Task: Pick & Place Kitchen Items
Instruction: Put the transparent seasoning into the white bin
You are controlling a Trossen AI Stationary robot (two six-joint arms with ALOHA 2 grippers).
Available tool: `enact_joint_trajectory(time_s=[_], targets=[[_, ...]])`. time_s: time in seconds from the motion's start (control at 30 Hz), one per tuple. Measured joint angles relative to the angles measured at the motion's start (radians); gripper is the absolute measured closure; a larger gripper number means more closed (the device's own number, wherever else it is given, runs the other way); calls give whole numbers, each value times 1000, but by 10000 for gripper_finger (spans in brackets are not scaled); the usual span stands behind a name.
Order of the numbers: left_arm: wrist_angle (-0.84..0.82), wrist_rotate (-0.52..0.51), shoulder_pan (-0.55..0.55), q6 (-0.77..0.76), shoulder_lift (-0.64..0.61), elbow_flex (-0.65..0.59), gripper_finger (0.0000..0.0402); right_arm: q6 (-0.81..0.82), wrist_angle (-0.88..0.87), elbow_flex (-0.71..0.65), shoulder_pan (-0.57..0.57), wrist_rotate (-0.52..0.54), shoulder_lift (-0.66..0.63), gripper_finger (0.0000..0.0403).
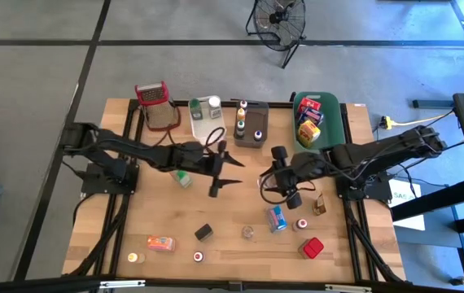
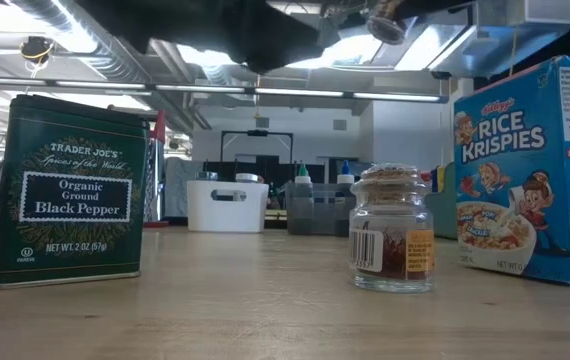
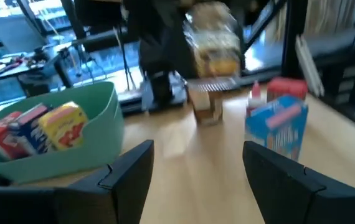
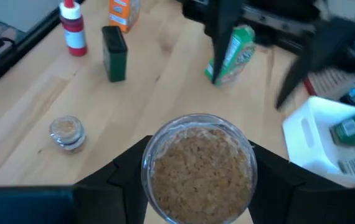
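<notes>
My right gripper point(image 1: 291, 191) is at mid-table, shut on a small glass spice jar point(image 4: 197, 169) filled with brown spice. The left wrist view shows that jar point(image 3: 212, 43) raised above the wood. My left gripper point(image 1: 234, 172) hovers open just left of it, fingers pointing toward the right arm, touching nothing point(image 3: 196, 168). Other kitchen items stand on the table: a green packet point(image 1: 181, 177), a black pepper tin point(image 1: 203, 232), a small jar point(image 1: 249, 233), a blue cereal box point(image 1: 276, 218), a red box point(image 1: 312, 247) and an orange box point(image 1: 160, 242). My right gripper pinches the spice jar between its two fingers point(image 4: 124, 174), one on each side of the glass wall point(image 4: 151, 163) just below the top. The jar's top faces the wrist camera. It is lifted clear of the table.
Along the far edge stand a red-topped grater point(image 1: 155, 104), a white tub point(image 1: 207, 118), a grey tub point(image 1: 248, 126) and a green tub point(image 1: 315, 120) holding small boxes. Small jars point(image 1: 198, 257) sit near the near edge. Bare wood lies between the arms and the near row.
</notes>
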Motion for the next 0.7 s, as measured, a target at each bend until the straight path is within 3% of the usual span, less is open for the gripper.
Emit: enact_joint_trajectory(time_s=[0.13,0.43,0.7], targets=[[124,70,38,-90,67,0,160,-40,37,0,-13,-35,24,202],[333,377,125,-357,167,0,160,-126,81,0,-54,-35,64,202],[361,397,146,-429,184,0,160,-166,124,1,-105,-34,91,202]])
